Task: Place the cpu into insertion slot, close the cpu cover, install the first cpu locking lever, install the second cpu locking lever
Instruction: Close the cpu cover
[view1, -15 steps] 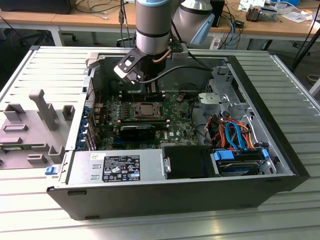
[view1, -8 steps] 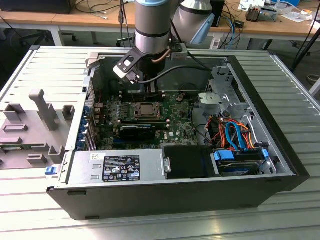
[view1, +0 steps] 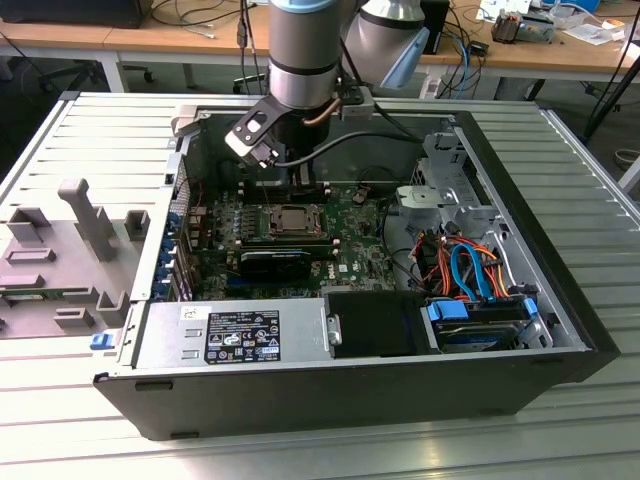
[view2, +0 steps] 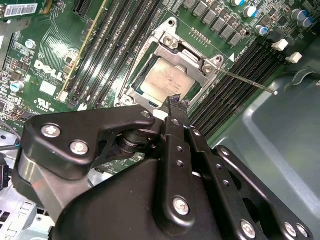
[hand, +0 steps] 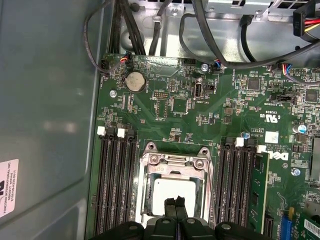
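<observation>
Clear approach for you: straight down through the open case onto the insertion slot. Flanking it closely, low memory slots on both sides. Obstacles: locking lever slanting over one slot bank; drive cage and cables toward the exterior view's right.

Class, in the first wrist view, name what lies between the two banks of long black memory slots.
The insertion slot, with the cpu seated in it, lies there, as the first wrist view shows.
</observation>
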